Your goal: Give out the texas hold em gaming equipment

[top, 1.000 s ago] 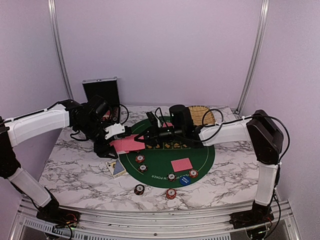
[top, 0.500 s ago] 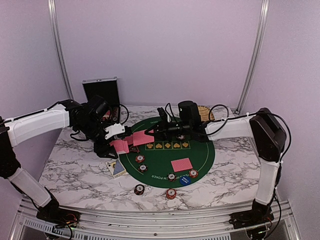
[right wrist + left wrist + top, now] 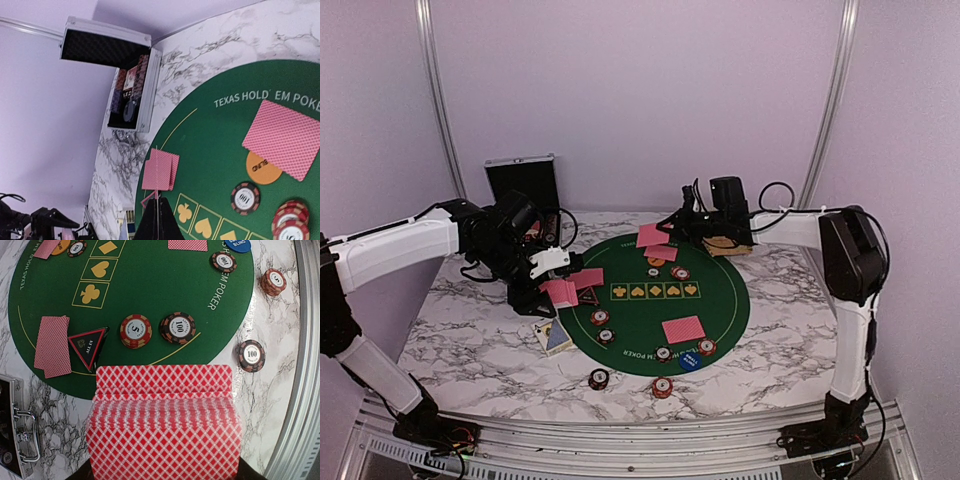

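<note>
Right hand (image 3: 670, 224) has swung its card (image 3: 652, 236) farther back.

— What did the arms look like?
— The left arm (image 3: 395, 248) and right arm (image 3: 788, 230) had white shells and black joints. Thin black cables (image 3: 775, 185) looped beside the wrist, and the right gripper (image 3: 157, 214) was black.

Lilac walls (image 3: 640, 100) are rising behind the left end effector (image 3: 558, 286) and right end effector (image 3: 672, 225); a marble worktop (image 3: 470, 340) is lying beneath them.
</note>
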Tool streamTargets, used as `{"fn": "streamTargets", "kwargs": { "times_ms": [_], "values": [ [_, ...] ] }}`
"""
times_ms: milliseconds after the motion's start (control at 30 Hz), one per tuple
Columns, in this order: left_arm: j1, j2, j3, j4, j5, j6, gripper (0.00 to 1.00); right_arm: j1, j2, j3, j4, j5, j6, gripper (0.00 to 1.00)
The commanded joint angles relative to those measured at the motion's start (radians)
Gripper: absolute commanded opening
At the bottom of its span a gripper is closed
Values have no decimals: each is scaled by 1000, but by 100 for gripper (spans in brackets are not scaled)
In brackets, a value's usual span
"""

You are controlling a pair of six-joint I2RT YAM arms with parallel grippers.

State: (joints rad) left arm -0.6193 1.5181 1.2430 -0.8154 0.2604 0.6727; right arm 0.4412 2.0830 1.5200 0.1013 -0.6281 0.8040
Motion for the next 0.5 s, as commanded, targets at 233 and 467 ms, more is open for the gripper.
{"fn": "streamTargets", "kwargs": {
  "times_ms": [233,467],
  "values": [
    [0,-9,13,-7,16,8,1,-60,248,261,-161,132,-100,0],
    [0,-11,7,-8,17,15,0,-75,312,328,-166,149,-89,0]
  ]
}}
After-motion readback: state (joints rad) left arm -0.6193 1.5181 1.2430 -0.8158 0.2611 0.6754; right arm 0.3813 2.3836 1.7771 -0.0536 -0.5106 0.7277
